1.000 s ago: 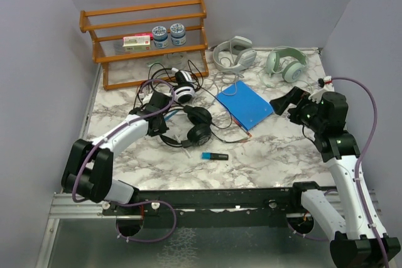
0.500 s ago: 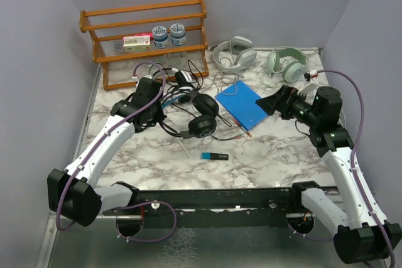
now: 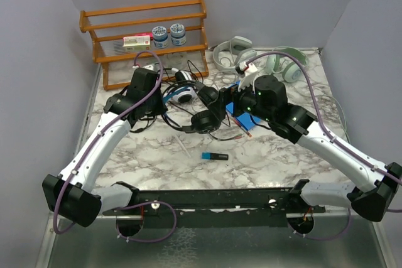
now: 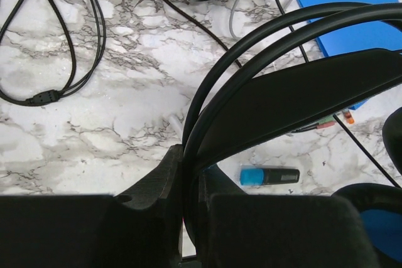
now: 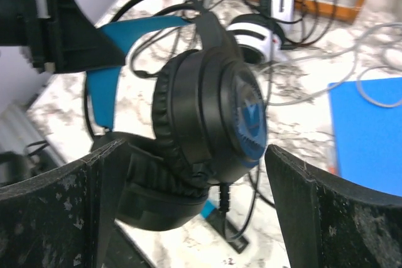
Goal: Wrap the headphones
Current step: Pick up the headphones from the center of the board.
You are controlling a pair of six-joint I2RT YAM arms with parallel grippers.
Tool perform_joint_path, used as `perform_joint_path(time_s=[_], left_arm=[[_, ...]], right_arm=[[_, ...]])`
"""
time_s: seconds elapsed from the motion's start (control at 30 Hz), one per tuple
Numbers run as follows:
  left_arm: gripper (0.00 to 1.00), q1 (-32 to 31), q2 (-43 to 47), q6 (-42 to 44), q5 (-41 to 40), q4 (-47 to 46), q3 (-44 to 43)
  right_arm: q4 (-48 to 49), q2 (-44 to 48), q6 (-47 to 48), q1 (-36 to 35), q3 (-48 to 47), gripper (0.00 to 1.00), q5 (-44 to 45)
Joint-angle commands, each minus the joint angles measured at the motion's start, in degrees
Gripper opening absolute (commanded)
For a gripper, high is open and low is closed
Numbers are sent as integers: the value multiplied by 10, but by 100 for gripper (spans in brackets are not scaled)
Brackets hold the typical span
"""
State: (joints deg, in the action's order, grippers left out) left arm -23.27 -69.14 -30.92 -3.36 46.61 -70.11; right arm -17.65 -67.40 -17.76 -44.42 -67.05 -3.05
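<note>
Over the marble table, seen from above, the black headphones sit mid-table between both arms, with a white-and-black pair just behind. At the left wrist, the left pincer is clamped tight on their headband. At the right wrist, the right pincer gapes wide, its fingers flanking one earcup.

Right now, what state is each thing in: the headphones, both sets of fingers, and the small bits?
Black headphones: headband held, cable unwrapped.
Left fingers: shut on that headband.
Right fingers: wide open, either side of one ear cup.
White-and-black headphones: lying down, cable loose.
Grey-white headphones: lying at the back, untouched.
Blue-and-black marker: lying flat.
</note>
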Motion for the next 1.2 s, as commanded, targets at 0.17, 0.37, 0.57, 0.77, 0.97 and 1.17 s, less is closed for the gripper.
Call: perform_joint_path(time_s=[0.17, 0.37, 0.57, 0.77, 0.97, 1.17], left_arm=[[0, -2, 1, 14, -5, -15, 46], [0, -2, 0, 29, -18, -26, 74], [0, -2, 3, 41, -24, -40, 98], [0, -2, 12, 47, -28, -49, 114], [0, -2, 23, 52, -26, -54, 122], [0, -2, 32, 48, -26, -54, 124]], right_arm=[[-65, -82, 102, -54, -60, 100, 173], [-76, -160, 126, -91, -95, 100, 221], [-95, -205, 138, -92, -117, 96, 204], [-110, -233, 133, -93, -123, 87, 189], [-90, -229, 122, -93, -101, 75, 163], [-80, -224, 101, -92, -78, 68, 140]])
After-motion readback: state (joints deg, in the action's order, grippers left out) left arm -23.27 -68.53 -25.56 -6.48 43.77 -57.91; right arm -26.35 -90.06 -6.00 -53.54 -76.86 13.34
